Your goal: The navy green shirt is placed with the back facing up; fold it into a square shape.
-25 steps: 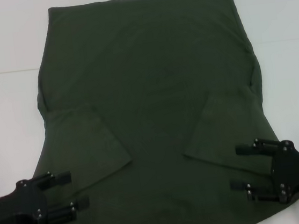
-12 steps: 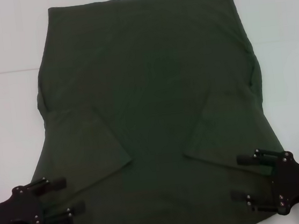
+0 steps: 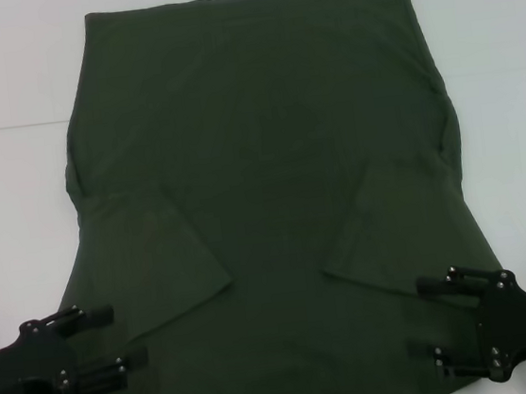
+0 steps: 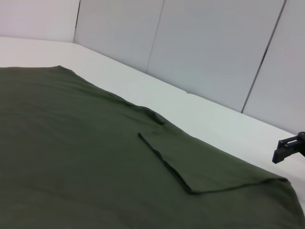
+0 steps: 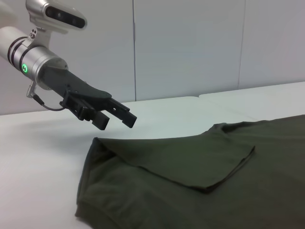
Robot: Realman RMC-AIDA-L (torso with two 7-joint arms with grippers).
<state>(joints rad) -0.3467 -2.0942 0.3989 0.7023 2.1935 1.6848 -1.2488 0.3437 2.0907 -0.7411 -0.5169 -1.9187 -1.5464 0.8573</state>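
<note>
The left gripper [image 3: 108, 338] hangs over the near left corner of the shirt [image 3: 263, 159], its two black fingers [image 3: 85, 316] spread apart and pointing inward across the cloth. In the right wrist view the same gripper [image 5: 116, 119] shows above the table [image 5: 43, 152], clear of the fabric, with the shirt's near corner lying just below and beyond its fingertips. Just ahead of those fingertips lies the left sleeve [image 3: 160, 256], folded inward flat onto the shirt's back, its pointed corner aimed toward the middle.

The shirt lies flat on the white table [image 3: 15, 187], plain side up, spreading away from both grippers to its straight far edge, with its near edge running between the two arms.

Further right, the right sleeve [image 3: 390, 230] is folded inward in the same way, its corner mirroring the left one; it sits just ahead of the right gripper [image 3: 424, 316]. That gripper hangs over the near right corner of the shirt, fingers [image 3: 439, 281] spread wide and pointing inward. In the left wrist view only a fingertip of it [image 4: 288, 149] shows, above the white table beyond the folded sleeve [image 4: 209, 164].
</note>
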